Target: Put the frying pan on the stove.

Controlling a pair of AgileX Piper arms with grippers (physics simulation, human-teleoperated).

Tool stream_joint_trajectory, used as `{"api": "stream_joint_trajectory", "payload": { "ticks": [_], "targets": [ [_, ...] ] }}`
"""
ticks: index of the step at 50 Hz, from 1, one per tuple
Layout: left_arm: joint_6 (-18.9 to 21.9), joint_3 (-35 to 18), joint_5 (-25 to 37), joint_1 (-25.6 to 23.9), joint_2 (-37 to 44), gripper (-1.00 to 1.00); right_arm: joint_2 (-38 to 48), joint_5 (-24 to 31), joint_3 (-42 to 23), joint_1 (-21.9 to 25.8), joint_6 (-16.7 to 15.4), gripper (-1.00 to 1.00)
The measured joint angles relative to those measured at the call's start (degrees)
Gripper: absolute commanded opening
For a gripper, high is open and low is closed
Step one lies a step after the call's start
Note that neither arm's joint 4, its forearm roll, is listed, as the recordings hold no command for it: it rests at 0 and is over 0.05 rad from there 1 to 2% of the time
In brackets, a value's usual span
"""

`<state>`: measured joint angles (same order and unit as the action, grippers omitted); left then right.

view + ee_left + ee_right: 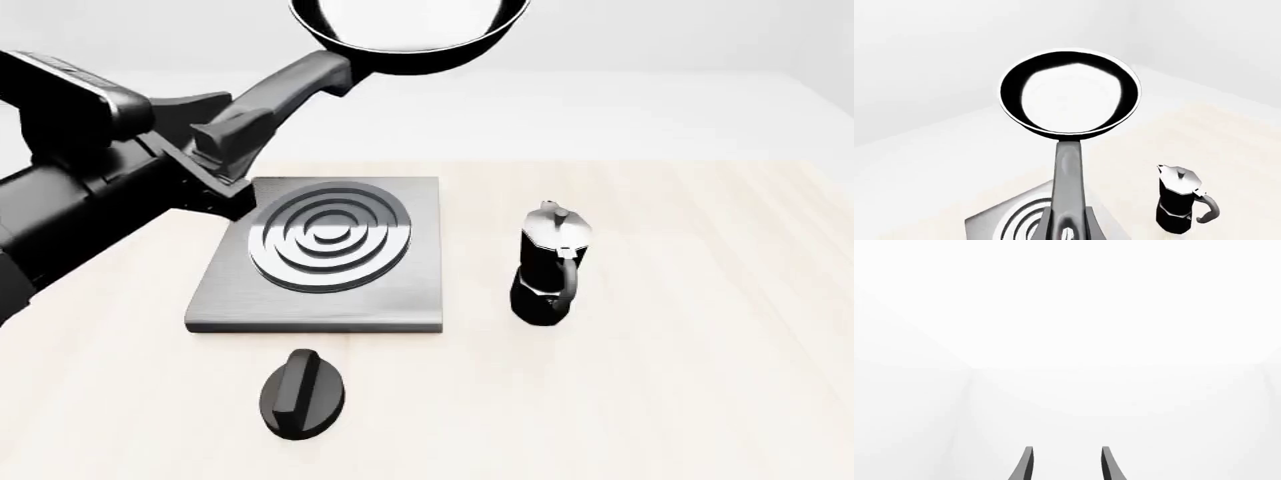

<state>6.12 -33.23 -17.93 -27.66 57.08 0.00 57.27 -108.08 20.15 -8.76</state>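
Pan [407, 25] hangs in the air, lifted well clear of the table [694, 380], and the front view cuts off its upper part at the frame's top edge. Its long dark handle slopes down toward the left edge of the table, where the left gripper [220, 135] is clamped on it, fingers closed around the handle's end. In the left wrist view the pan [1069, 92] shows its pale glossy inside ringed by a black wall, with the handle running back toward the camera.

Below it, the stove [320, 255] lies flat on the table left of the middle, its ringed burner bare; a corner of the slab [1011, 217] shows under the handle in the left wrist view. Pan and stove are not touching.

Just beside the stove's right edge a moka pot [547, 265] stands upright, seen again in the left wrist view [1181, 200]. A small black knob [302, 393] lies near the table's near edge, just in front of the stove.

The right gripper [1066, 465] appears only in its own wrist view, its two fingertips apart with nothing between them, against blank white.
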Motion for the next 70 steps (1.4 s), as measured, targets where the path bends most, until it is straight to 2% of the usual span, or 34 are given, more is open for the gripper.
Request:
{"api": "stream_joint_trajectory", "payload": {
  "ticks": [22,46,70],
  "targets": [
    [-0.5,5.5,5.0,2.6,-10.4,-1.0,0.0,0.0,-0.1,0.3,-0.3,1.0],
    [-0.6,9.3,9.7,3.2,-17.3,-1.0,0.0,0.2,-0.3,0.8,-0.7,1.0],
    [-0.2,11.5,17.1,5.1,-25.2,-1.0,0.0,0.4,-0.4,1.1,-1.2,1.0]
  ]
}}
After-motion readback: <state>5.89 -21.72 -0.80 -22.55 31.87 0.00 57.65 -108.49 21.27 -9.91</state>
